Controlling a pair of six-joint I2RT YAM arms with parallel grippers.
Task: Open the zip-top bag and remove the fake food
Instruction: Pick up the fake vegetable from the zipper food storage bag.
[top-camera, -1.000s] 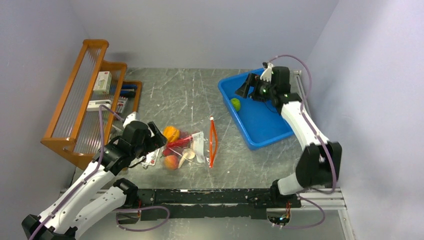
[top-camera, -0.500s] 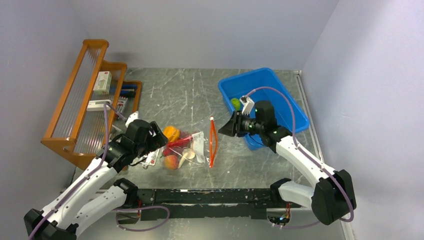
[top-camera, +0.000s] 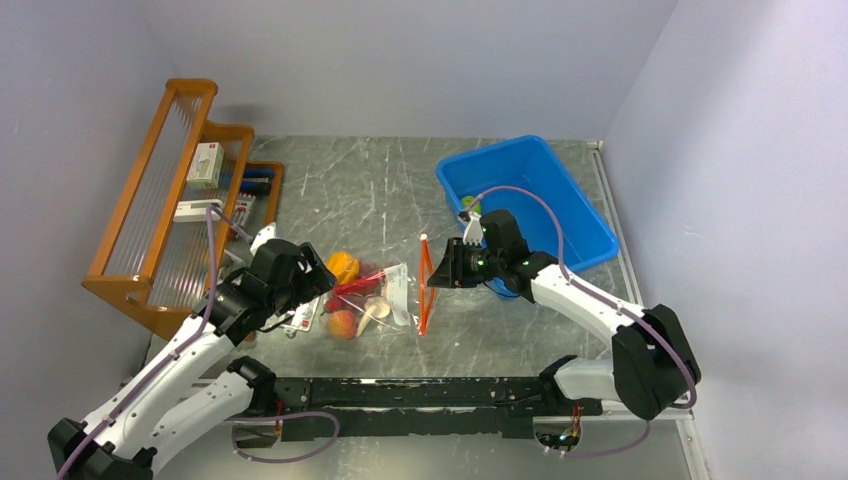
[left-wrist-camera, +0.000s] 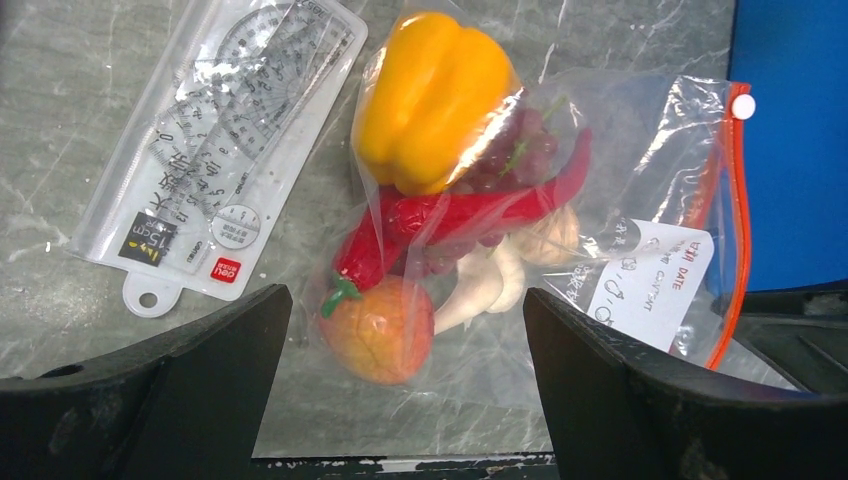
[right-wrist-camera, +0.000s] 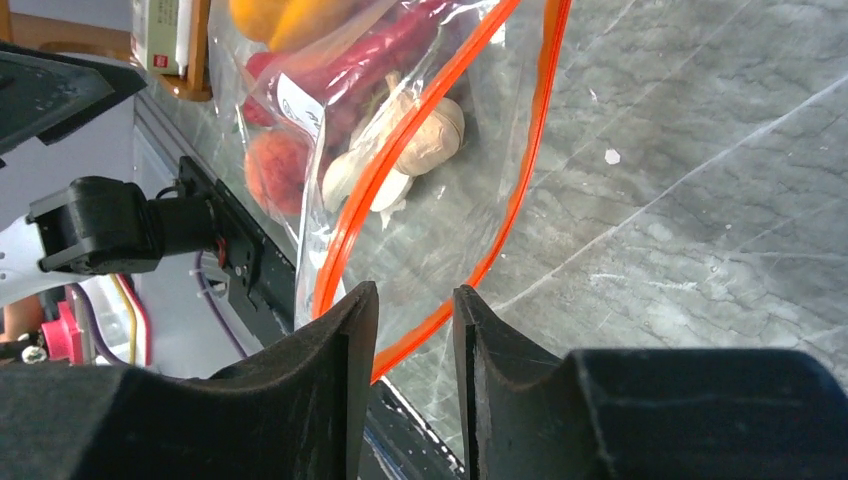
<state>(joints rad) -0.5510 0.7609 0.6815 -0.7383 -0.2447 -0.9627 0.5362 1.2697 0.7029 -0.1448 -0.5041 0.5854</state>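
Orange-rimmed zip-top bag (right-wrist-camera: 430, 215) — its edge lies just beyond the right end effector's fingertips.

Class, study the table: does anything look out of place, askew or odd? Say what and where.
The zip-top bag has its mouth gaping, its orange zip strip bowed into a loop, with the fake food heaped inside. A clear ruler packet lies askew beside it.

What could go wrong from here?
The left claw hangs open above the clear zip-top plastic bag with the orange strip, so nothing pins it. The right claw, jaws narrow at the rim, may drag the bag whole.
The flat clear ruler packet lies beside the bag; the left claw might snag it.
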